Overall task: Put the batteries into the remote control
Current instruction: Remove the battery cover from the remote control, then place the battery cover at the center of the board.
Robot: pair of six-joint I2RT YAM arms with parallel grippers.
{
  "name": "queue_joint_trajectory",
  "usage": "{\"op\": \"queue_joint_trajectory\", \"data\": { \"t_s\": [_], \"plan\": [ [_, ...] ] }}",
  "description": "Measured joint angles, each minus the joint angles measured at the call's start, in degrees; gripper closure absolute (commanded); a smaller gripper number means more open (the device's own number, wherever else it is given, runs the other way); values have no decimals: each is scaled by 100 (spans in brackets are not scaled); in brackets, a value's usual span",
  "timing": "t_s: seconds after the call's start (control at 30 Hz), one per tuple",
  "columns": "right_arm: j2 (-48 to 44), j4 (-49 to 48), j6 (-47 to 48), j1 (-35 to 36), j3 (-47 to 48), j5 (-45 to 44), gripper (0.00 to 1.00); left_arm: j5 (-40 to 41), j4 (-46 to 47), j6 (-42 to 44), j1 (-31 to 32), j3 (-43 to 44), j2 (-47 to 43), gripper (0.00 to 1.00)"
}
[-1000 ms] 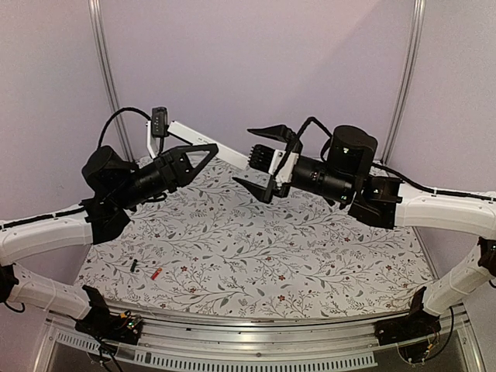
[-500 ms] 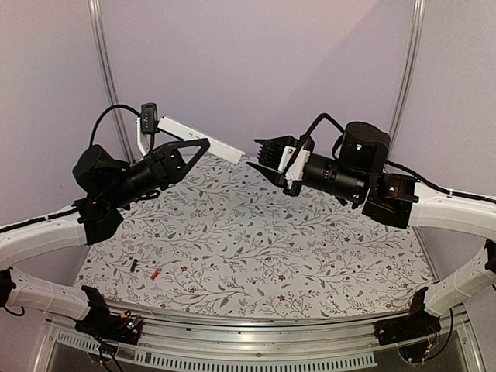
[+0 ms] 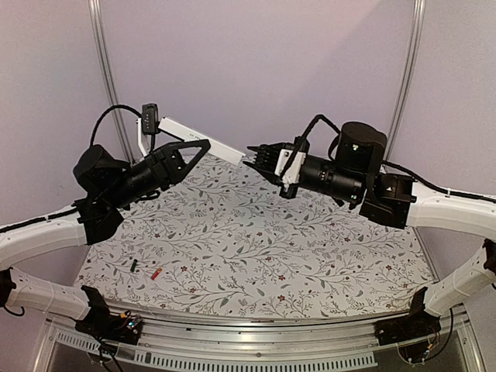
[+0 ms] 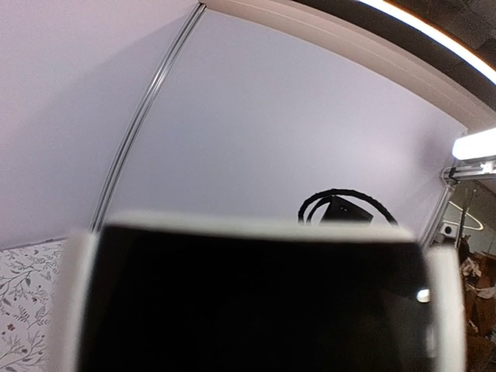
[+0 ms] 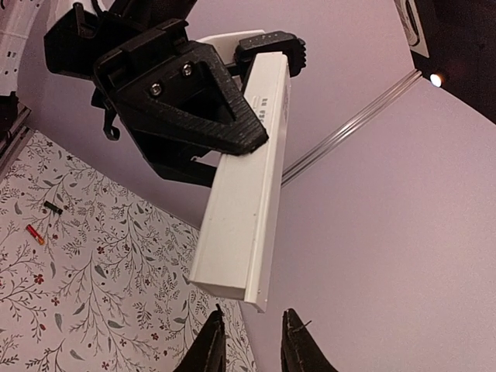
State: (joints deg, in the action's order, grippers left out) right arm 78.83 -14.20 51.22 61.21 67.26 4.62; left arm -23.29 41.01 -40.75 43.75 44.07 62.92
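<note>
My left gripper [image 3: 203, 144] is shut on the remote control [image 3: 225, 146], a white bar held in the air and slanting down to the right. In the left wrist view the remote control [image 4: 256, 225] fills the lower frame and hides the fingers. In the right wrist view the left gripper [image 5: 271, 93] clamps the remote control [image 5: 244, 217] partway along. My right gripper [image 3: 249, 157] hovers just off the bar's free end; its fingertips [image 5: 249, 341] stand a narrow gap apart with nothing between them. The batteries lie on the cloth: black [image 3: 133, 265] [image 5: 53, 207] and red-orange [image 3: 156, 273] [image 5: 35, 234].
A floral cloth [image 3: 256, 248] covers the table. Plain lilac walls with metal strips [image 3: 105, 62] close the back. A black cable [image 4: 341, 203] loops above the remote in the left wrist view.
My right gripper's jaws have closed from wide to a narrow gap, and it edged left to the remote's free end. My left arm raised the remote slightly, then held still.
</note>
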Motion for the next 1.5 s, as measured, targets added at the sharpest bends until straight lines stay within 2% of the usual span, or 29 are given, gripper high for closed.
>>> {"op": "queue_joint_trajectory", "data": {
  "t_s": [0.57, 0.6, 0.63, 1.03, 1.23, 1.5],
  "plan": [
    [160, 9, 70, 9, 168, -2, 90, 2, 0, 24, -20, -68, 13, 100],
    [162, 11, 70, 9, 168, 0, 92, 2, 0, 24, -22, -70, 13, 100],
    [164, 15, 76, 9, 168, 2, 100, 2, 0, 24, -24, -72, 13, 100],
    [179, 72, -42, 11, 225, -92, 100, 24, -22, 74, -33, -103, 9, 100],
    [256, 105, -726, -109, 662, -509, 100, 197, -175, 236, -55, -284, -103, 100],
    [286, 542, -2586, -942, 1176, -763, 100, 522, -551, 479, -142, -501, -389, 100]
  ]
}}
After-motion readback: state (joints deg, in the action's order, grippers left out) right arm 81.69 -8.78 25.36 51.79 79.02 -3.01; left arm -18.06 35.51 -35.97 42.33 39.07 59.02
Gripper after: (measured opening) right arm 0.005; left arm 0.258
